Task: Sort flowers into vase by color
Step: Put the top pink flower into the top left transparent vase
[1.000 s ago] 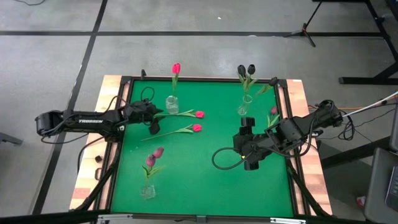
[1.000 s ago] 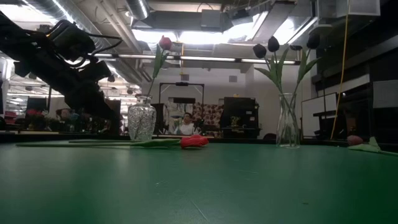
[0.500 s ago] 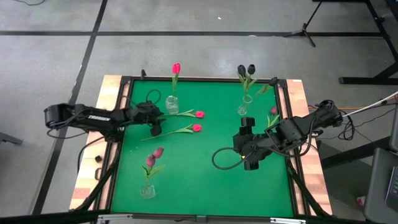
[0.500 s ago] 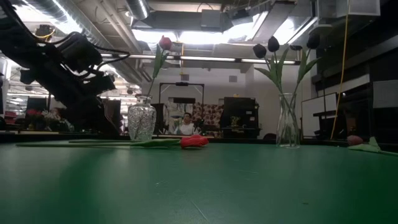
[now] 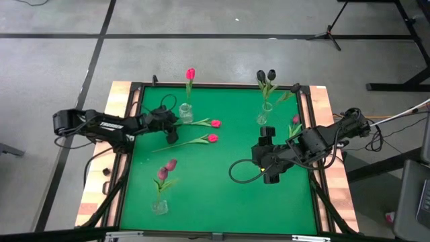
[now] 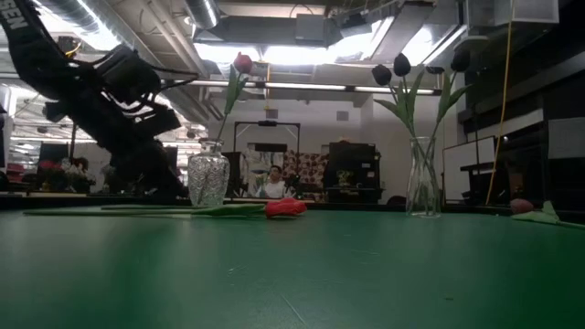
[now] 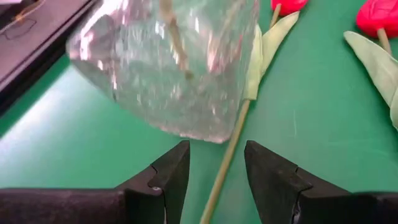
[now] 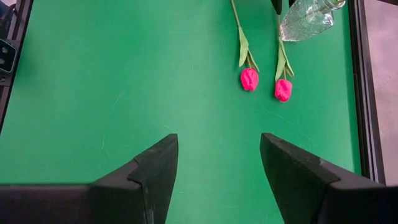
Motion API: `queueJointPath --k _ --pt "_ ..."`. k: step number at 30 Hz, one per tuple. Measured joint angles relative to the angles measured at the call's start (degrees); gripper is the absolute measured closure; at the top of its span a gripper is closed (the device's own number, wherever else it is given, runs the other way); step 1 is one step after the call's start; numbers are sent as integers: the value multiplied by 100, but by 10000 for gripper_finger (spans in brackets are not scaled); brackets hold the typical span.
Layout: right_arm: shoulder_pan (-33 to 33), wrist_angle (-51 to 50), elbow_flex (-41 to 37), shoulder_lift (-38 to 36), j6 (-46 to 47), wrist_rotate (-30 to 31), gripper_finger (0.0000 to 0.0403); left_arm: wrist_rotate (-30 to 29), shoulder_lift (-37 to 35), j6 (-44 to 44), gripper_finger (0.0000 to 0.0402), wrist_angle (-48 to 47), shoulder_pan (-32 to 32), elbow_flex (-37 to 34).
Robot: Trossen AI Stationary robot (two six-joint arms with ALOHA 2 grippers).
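Partly sorted: three vases hold flowers. Two pink tulips (image 5: 212, 130) lie loose; left pincer (image 7: 214, 177), jaws apart, straddles one stem (image 7: 225, 162). Right pincer (image 8: 217, 168) waits, apart.

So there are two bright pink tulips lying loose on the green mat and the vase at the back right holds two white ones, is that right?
Not quite: the back-right vase holds near-black tulips, not white ones. The high view shows it, along with the two loose pink tulips on the green mat.

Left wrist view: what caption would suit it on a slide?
Left gripper open astride a green tulip stem lying beside the glass vase on the green table.
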Motion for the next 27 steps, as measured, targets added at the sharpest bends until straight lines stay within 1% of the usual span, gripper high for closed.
queueJointPath --k 2,6,10,12,14,17,22,25,27 --pt "0 0 0 0 0 0 176 24 0 139 250 -108 43 87" --pt "0 0 0 0 2 0 176 352 0 179 250 -263 190 148" --pt "0 0 0 0 9 0 176 369 55 382 250 -305 322 148" --pt "0 0 0 0 11 0 176 493 124 426 250 -261 365 148" --pt "0 2 0 0 9 0 176 655 246 428 250 -209 363 150" --pt "0 4 0 0 9 0 176 660 515 514 250 -136 358 150" --pt "0 9 0 0 9 30 176 726 965 505 250 370 359 159" --pt "0 17 0 0 19 96 176 734 1082 465 252 432 357 169" --pt "0 17 0 0 33 94 176 732 1093 463 261 415 352 169"
